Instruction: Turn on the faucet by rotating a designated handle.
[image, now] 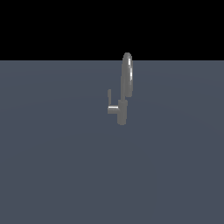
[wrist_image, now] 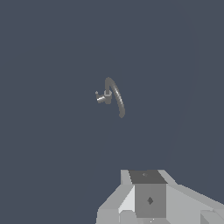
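The small grey faucet (image: 122, 113) stands on the dark grey floor, its tall arched spout (image: 127, 74) rising above a short cylindrical body. The handle (image: 110, 97) is a thin L-shaped lever: a short stub off the body toward the exterior view's left, ending in a slim upright bar. In the wrist view the faucet (wrist_image: 115, 97) and its handle (wrist_image: 100, 98) are small and distant. My gripper (wrist_image: 146, 177) shows only as grey blocks at the picture's edge, far from the faucet and holding nothing. The arm is out of the exterior view.
A flat dark grey floor (image: 52, 175) extends all around the faucet, with a black background behind it. No other objects show.
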Action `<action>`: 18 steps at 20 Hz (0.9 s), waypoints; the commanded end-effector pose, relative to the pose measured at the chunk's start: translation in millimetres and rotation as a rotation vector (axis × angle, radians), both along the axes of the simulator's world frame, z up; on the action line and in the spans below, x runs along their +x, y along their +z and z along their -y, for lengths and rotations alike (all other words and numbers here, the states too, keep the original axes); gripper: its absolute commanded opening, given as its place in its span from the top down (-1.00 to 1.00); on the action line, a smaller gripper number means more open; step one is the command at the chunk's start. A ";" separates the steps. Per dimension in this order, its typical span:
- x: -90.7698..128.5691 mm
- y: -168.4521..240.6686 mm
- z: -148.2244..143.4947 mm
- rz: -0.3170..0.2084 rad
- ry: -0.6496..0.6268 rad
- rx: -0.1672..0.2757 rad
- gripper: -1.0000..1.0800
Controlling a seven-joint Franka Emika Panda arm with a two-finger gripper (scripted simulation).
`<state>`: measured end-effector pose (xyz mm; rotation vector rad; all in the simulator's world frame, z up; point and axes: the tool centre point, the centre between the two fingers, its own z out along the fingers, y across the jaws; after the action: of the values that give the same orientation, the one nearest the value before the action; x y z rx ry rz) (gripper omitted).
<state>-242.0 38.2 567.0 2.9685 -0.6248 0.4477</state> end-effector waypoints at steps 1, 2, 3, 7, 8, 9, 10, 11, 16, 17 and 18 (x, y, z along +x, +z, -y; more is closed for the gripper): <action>2.8 12.7 -12.4 0.053 -0.058 -0.017 1.00; 4.3 17.0 -17.6 0.073 -0.080 -0.025 1.00; 6.1 20.9 -23.0 0.093 -0.102 -0.032 1.00; 15.2 32.6 -45.5 0.166 -0.186 -0.064 1.00; 18.2 34.6 -51.4 0.183 -0.207 -0.072 1.00; 21.4 36.0 -57.2 0.200 -0.227 -0.081 1.00; 24.9 37.0 -63.1 0.216 -0.246 -0.089 1.00; 28.7 37.6 -68.9 0.232 -0.266 -0.098 1.00; 52.3 33.3 -97.1 0.301 -0.359 -0.142 1.00; 57.9 31.0 -102.3 0.313 -0.377 -0.151 1.00; 63.9 28.2 -107.4 0.324 -0.395 -0.160 1.00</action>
<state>-186.8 137.6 598.9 2.5837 -1.0863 0.8725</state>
